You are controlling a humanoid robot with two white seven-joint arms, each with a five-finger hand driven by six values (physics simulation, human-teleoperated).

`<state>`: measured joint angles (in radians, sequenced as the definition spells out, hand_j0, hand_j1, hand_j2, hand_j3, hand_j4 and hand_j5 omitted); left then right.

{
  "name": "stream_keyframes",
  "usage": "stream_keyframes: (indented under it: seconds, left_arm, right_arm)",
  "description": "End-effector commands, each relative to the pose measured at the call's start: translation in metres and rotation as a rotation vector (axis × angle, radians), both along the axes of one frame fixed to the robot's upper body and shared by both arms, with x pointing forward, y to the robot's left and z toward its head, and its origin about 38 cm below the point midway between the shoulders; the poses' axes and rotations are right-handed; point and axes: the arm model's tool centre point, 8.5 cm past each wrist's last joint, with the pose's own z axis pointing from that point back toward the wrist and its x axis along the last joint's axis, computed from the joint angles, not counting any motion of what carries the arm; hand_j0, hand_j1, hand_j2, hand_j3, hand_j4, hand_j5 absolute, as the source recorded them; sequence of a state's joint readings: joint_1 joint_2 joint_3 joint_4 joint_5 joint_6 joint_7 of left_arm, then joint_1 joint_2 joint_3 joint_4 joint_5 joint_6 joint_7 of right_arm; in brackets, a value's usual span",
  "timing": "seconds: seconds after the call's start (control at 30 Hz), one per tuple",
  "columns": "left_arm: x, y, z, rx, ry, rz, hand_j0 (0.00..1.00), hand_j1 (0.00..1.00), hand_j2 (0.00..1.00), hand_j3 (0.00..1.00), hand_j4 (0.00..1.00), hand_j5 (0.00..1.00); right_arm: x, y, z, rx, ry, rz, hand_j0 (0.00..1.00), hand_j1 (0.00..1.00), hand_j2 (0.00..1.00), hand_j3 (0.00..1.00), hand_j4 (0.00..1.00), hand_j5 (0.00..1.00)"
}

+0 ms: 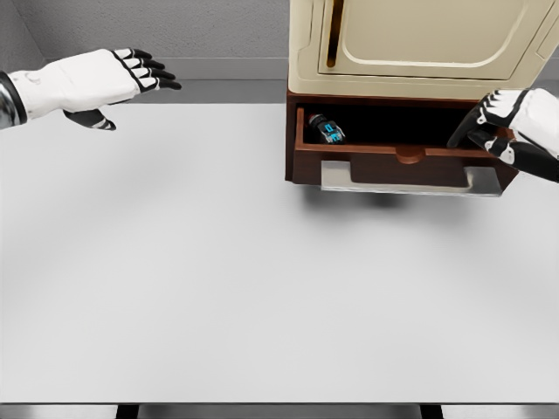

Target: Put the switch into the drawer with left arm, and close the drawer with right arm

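Looking down from the head camera, you are seeing only part of the scene: the cream cabinet [419, 39] is being cut off by the top edge, and the shadowed interior of the open wooden drawer [349, 161] is hiding its back wall. The switch [327, 129], a small dark device with a cyan-lit face, is lying tilted in the drawer's left end, close to the left wall; its finer details are too small for you to make out. Your left hand [92, 83] is hovering well apart from the switch, over the far left of the white table [218, 279], with its fingers extended and relaxed, holding nothing. Your right hand [511, 127] is sitting at the drawer's right end, its dark fingers [476, 127] curling down just over the front rim; whether they are touching the wood is unclear, and the wrist is running out of frame. A metal handle [410, 179] is projecting from the drawer front. The table is offering broad open room between the drawer and the near edge.
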<state>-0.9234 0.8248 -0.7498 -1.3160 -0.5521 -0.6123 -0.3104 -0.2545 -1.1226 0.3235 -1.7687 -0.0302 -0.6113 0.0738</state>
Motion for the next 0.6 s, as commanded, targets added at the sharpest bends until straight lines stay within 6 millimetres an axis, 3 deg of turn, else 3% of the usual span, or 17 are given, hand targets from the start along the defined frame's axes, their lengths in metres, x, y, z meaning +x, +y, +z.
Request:
stream_keyframes:
  seconds: [0.0,0.13,0.2,0.33,0.57]
  left_arm:
    - [0.0,0.001,0.001,-0.004,0.0,0.003,1.0,1.0,1.0,1.0,1.0,1.0]
    - [0.0,0.001,0.001,-0.004,0.0,0.004,1.0,1.0,1.0,1.0,1.0,1.0]
    - [0.0,0.001,0.001,-0.004,0.0,0.004,1.0,1.0,1.0,1.0,1.0,1.0]
    - [0.0,0.001,0.001,-0.004,0.0,0.004,1.0,1.0,1.0,1.0,1.0,1.0]
    - [0.0,0.001,0.001,-0.004,0.0,0.003,1.0,1.0,1.0,1.0,1.0,1.0]
  right_arm:
    - [-0.006,0.002,-0.026,-0.043,0.102,0.022,0.45,0.45,0.45,0.45,0.45,0.45]
    - [-0.006,0.008,-0.031,-0.072,0.127,0.045,0.45,0.45,0.45,0.45,0.45,0.45]
    - [-0.003,0.025,-0.041,-0.101,0.161,0.103,0.45,0.45,0.45,0.45,0.45,0.45]
    - [0.0,0.031,-0.036,-0.127,0.156,0.125,0.45,0.45,0.45,0.45,0.45,0.45]
    - [-0.008,0.037,-0.061,-0.178,0.244,0.164,0.46,0.46,0.46,0.46,0.46,0.46]
